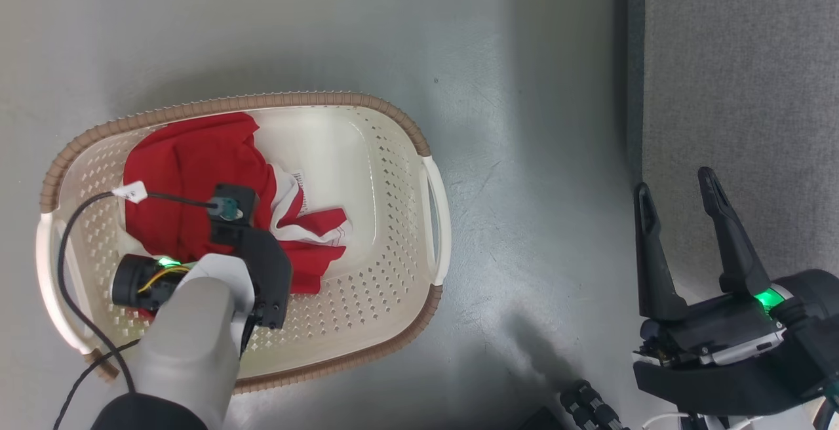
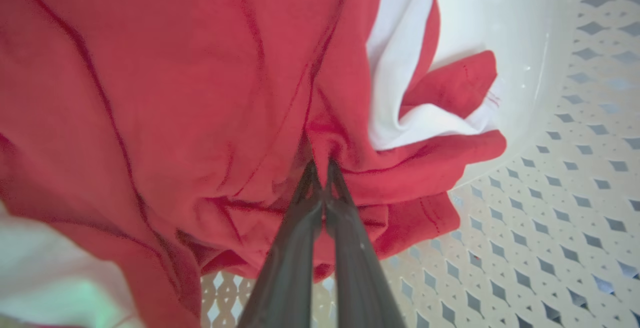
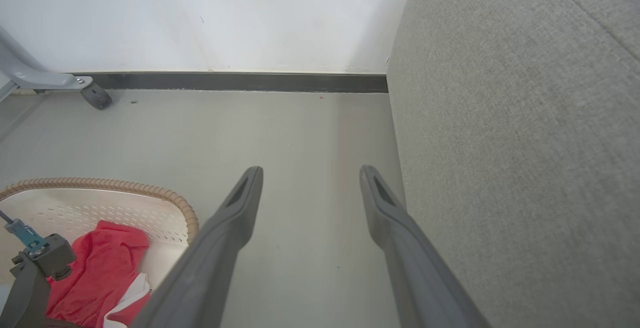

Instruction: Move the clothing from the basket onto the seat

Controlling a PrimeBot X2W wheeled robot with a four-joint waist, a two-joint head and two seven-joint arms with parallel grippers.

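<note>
The red and white clothing (image 1: 190,174) lies bunched in the left half of the cream basket (image 1: 393,233), which stands on the floor. My left arm (image 1: 196,299) reaches down into the basket over the garment. In the left wrist view my left gripper (image 2: 320,165) is shut, its fingertips pinching a fold of the red clothing (image 2: 175,93) above the perforated basket wall (image 2: 550,218). My right gripper (image 1: 674,181) stands open and holds nothing, at the left edge of the grey seat (image 1: 741,89). The right wrist view shows the right gripper (image 3: 311,169) over bare floor, with the seat (image 3: 525,143) beside it.
Grey floor (image 1: 524,155) separates the basket from the seat. A black cable (image 1: 65,253) loops over the basket's left side. A wall with a dark baseboard (image 3: 230,82) lies beyond, and a caster wheel (image 3: 96,97) of a metal frame stands at its left.
</note>
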